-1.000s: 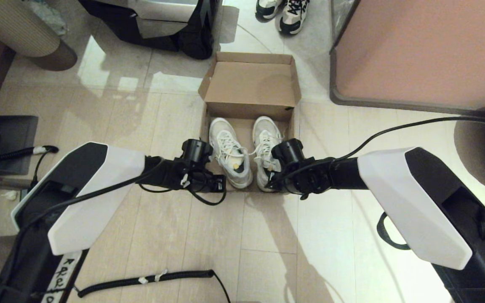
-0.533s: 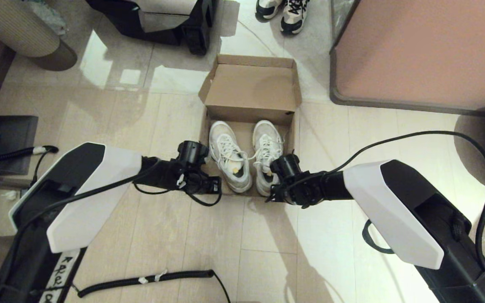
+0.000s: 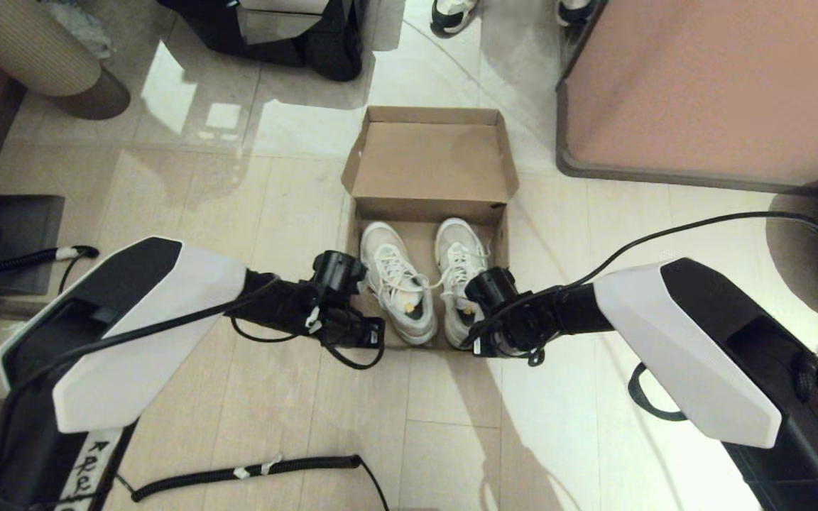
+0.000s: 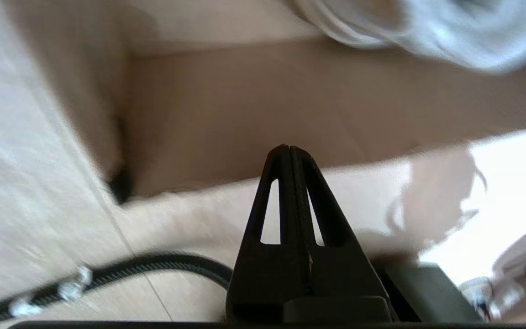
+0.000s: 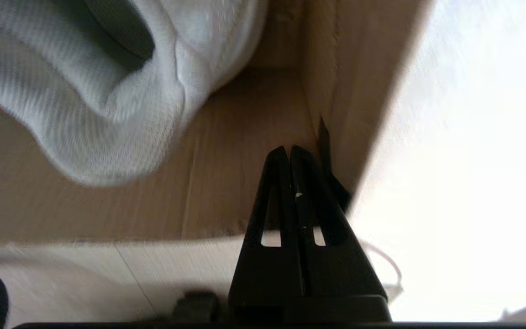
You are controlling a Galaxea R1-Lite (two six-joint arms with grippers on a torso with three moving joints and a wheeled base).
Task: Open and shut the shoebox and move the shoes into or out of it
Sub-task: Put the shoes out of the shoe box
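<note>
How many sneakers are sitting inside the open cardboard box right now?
2. The left sneaker and the right sneaker lie side by side in the shoebox, heels nearest the robot. None looks hidden.

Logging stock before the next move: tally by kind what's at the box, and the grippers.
Shoebox, lid open: 1
White mesh shoes inside it: 2 (left one, right one)
Grippers, both shut and empty: 2 (left gripper, right gripper)
Total: 5

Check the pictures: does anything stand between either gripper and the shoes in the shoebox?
Nothing visible does. The shoebox lid is folded back, and the shoes lie uncovered. The left gripper and right gripper, jaws shut, sit at its near corners.
</note>
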